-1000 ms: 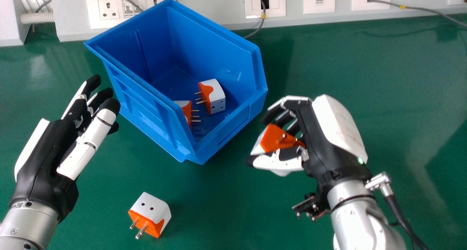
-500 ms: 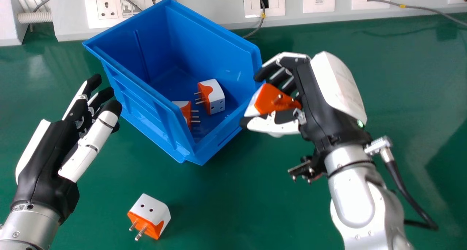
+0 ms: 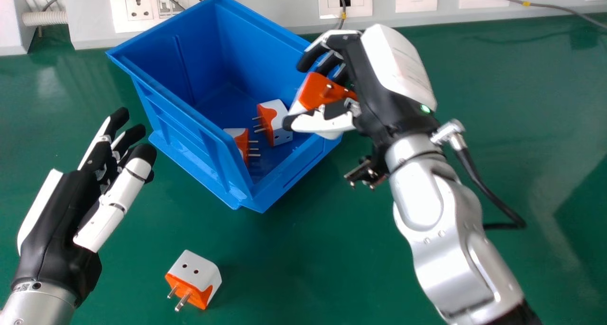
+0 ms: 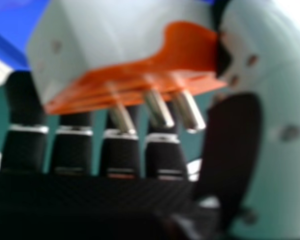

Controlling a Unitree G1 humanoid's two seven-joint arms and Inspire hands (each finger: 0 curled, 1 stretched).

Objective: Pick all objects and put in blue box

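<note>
My right hand (image 3: 379, 88) is over the right rim of the blue box (image 3: 189, 121), curled round an orange and white plug adapter (image 3: 320, 91). In the right hand view the adapter (image 4: 135, 45) has its metal pins showing, between the thumb and fingers of my right hand (image 4: 280, 125). Two more adapters lie inside the box, one (image 3: 280, 123) on its floor and another (image 3: 238, 142) partly hidden by the left wall. A further adapter (image 3: 195, 273) rests on the green table, pins toward the near edge. My left hand (image 3: 61, 220) is open at the left, apart from the box.
White sockets (image 3: 139, 8) and a grey trunking run along the back wall behind the box. A thin grey cable (image 3: 550, 5) hangs at the back right. Green table (image 3: 545, 125) stretches right of my right arm.
My right hand, still holding its adapter, has moved away from me and leftward, from beside the box to over its right rim. The left hand has barely shifted in the view.
</note>
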